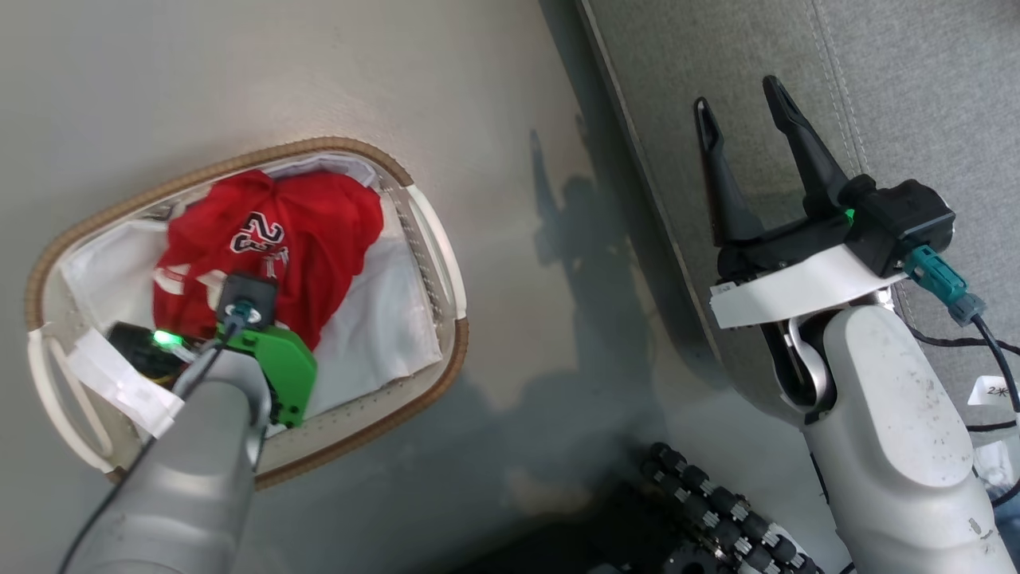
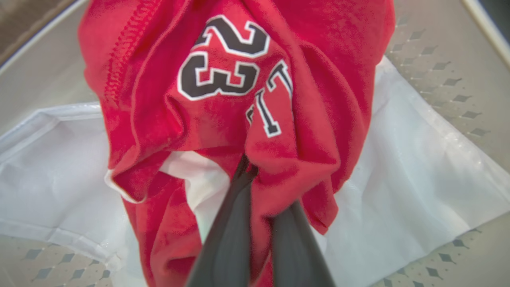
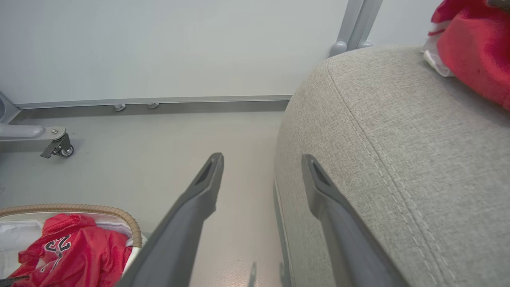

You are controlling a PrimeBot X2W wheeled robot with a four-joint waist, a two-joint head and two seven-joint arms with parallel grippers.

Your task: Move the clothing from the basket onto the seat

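Observation:
A red piece of clothing [image 1: 319,231] marked "23" lies bunched in the white basket [image 1: 239,163] at the left, on a white cloth liner [image 1: 382,319]. My left arm reaches down into the basket, its wrist [image 1: 247,319] covering the fingers. In the left wrist view, my left gripper [image 2: 249,165] is shut on a fold of the red clothing [image 2: 223,71], fingertips buried in the fabric. My right gripper [image 1: 737,94] stands open and empty above the edge of the grey seat [image 1: 717,48]. A second red piece of clothing [image 3: 474,48] lies on the seat [image 3: 398,139].
Grey floor [image 1: 518,279] separates the basket from the seat. My dark wheeled base [image 1: 717,510] shows at the bottom. Cables [image 1: 956,343] hang off the right wrist. A caster wheel [image 3: 59,147] and a pale wall [image 3: 159,48] stand beyond the basket [image 3: 119,213].

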